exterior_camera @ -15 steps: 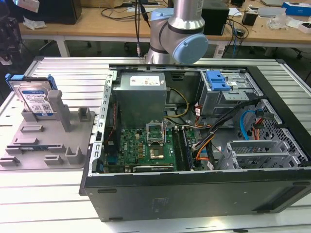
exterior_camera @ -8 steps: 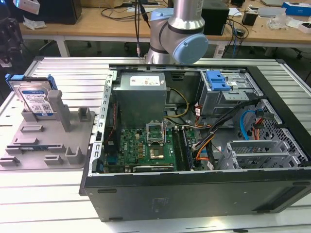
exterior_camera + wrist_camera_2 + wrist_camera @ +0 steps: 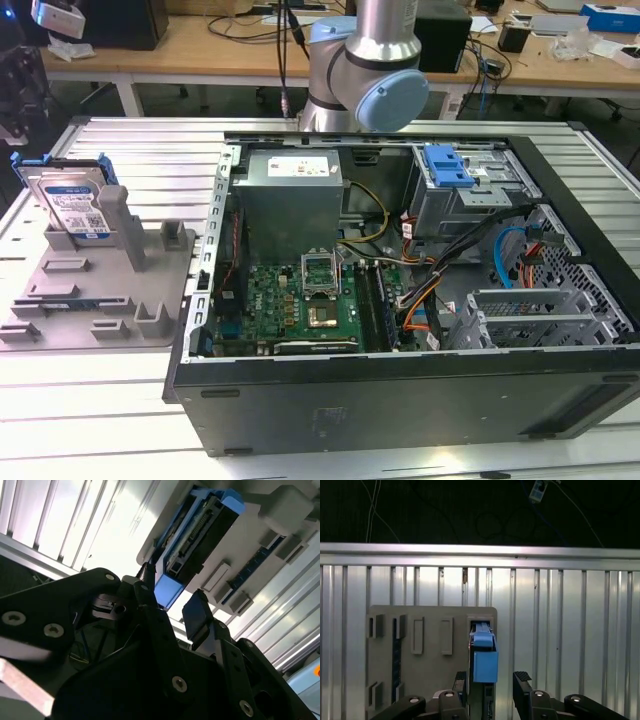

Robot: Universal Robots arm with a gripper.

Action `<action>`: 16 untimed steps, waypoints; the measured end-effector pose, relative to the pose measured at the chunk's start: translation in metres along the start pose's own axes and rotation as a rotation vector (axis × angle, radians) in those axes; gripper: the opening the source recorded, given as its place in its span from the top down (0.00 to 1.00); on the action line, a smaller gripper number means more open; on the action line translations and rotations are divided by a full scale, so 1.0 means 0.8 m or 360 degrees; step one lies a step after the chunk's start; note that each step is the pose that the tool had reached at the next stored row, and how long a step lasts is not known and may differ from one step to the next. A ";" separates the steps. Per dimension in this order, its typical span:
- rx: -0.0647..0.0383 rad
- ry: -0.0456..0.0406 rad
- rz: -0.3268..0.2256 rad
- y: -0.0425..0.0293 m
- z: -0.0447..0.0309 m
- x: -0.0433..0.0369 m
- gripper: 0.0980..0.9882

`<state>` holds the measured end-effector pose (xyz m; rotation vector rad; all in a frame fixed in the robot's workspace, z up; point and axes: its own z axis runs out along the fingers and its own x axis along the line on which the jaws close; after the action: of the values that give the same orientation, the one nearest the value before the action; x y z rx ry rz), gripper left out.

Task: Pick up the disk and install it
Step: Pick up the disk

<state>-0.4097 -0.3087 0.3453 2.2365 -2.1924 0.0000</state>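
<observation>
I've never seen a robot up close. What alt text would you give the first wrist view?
The disk, edged in blue plastic, stands on edge in a grey holder on a ribbed metal table, in line with the gap of the open black end effector. It is not gripped yet.

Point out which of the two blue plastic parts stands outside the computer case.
The disk, blue-framed, leaning in the grey holder at the exterior view's left; the other blue bracket sits inside the case.
</observation>
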 end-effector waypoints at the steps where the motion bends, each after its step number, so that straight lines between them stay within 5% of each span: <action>1: 0.0000 0.0000 0.0000 0.0002 0.0009 0.000 0.55; 16: 0.0000 0.0000 0.0000 0.0036 0.0190 0.001 0.55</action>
<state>-0.4127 -0.3094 0.3301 2.2365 -2.1924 -0.0002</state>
